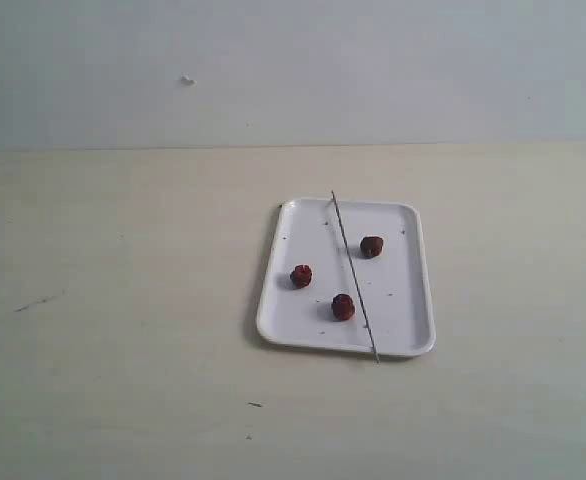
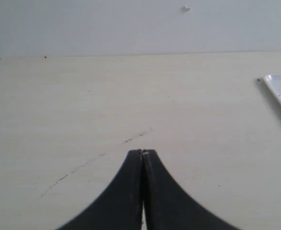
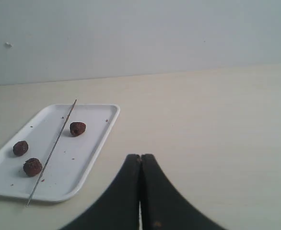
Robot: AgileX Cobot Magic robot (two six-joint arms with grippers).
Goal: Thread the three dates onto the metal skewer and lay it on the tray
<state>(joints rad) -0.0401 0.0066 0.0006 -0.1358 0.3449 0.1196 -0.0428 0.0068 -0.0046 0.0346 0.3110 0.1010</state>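
Note:
The white tray (image 1: 410, 320) (image 3: 99, 141) lies right of the table's middle; only its corner (image 2: 280, 91) shows in the left wrist view. Three dates rest loose on it: one (image 1: 301, 276) (image 3: 20, 148) at its left, one (image 1: 343, 307) (image 3: 32, 166) near its front, one (image 1: 372, 246) (image 3: 77, 128) right of the skewer. The metal skewer (image 1: 354, 274) (image 3: 52, 150) lies lengthwise across the tray, its ends over the rims. My left gripper (image 2: 143, 152) is shut and empty above bare table. My right gripper (image 3: 140, 156) is shut and empty, to the right of the tray. Neither arm shows in the exterior view.
The pale wooden table (image 1: 123, 300) ends at a grey-white wall (image 1: 293, 70) behind. A dark scratch (image 1: 35, 301) (image 2: 138, 136) marks the table's left side. Small dark specks dot the tray.

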